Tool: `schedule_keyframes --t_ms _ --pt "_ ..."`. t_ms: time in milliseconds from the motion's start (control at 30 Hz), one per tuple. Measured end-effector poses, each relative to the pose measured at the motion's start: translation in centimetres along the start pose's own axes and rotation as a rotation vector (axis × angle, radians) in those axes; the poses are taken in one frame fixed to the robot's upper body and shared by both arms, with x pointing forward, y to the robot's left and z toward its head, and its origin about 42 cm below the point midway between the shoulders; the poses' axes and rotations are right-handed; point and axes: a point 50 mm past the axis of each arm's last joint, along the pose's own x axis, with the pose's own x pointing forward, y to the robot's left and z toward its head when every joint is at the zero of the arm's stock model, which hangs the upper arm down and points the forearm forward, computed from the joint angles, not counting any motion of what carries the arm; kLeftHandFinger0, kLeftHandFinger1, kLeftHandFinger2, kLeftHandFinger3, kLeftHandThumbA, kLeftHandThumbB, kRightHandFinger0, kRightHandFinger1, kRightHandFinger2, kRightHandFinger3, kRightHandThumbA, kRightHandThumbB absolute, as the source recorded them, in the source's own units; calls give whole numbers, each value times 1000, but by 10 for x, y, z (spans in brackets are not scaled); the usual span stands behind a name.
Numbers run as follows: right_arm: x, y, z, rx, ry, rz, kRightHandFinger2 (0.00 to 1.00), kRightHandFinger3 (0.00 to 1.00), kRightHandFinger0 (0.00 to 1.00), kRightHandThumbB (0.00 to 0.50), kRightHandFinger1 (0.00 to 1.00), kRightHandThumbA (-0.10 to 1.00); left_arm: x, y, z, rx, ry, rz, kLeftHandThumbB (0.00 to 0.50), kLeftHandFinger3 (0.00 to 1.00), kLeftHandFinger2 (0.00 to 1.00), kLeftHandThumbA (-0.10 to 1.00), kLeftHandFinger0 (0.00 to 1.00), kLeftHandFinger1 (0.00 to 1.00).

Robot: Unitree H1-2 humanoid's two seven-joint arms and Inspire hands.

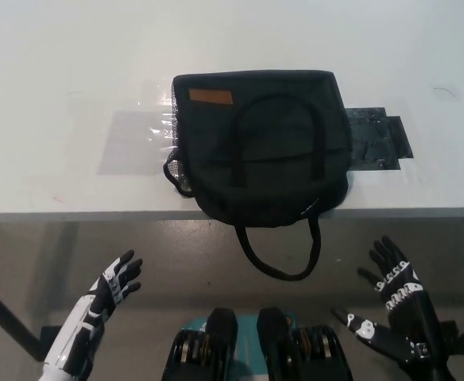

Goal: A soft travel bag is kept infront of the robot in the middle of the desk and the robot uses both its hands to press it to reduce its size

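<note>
My white left robot hand [114, 282] and black right robot hand [396, 287]: both spread, empty, below counter edge | soft black fabric travel bag [260, 147] mid white counter [57, 79], front overhanging | risk: uneven press could tip it off, I judge.

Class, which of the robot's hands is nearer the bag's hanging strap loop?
Right. The right hand is just right of the strap loop; the left hand lies farther left.
</note>
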Motion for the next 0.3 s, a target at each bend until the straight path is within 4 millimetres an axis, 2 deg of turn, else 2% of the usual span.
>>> schedule_keyframes --t_ms 33,67,100,133,167,200,300 --pt "0 0 0 -5 -1 1 1000 1000 231 198 1000 1000 0 0 0 0 0 0 156 1000 1000 1000 1000 1000" --pt "1 0 1 -17 -5 3 1000 1000 551 174 1000 1000 1 0 1 0 -1 -1 140 1000 1000 1000 1000 1000" --pt "2 0 1 -22 -8 5 1000 1000 638 176 1000 1000 2 1 1 0 -1 -1 142 1000 1000 1000 1000 1000" --pt "3 0 2 -23 -10 5 1000 1000 909 177 1000 1000 3 1 2 0 -2 -2 136 1000 1000 1000 1000 1000" --pt "3 0 2 -23 -12 4 1000 1000 946 179 1000 1000 4 1 2 0 -2 -2 135 1000 1000 1000 1000 1000" --pt "4 0 2 -22 -15 3 1000 1000 1000 200 1000 1000 5 2 3 0 -2 -3 150 1000 1000 1000 1000 1000" --pt "4 0 3 -25 -21 1 1000 1000 1000 236 1000 1000 5 2 3 -1 2 -2 162 1000 1000 1000 1000 1000"
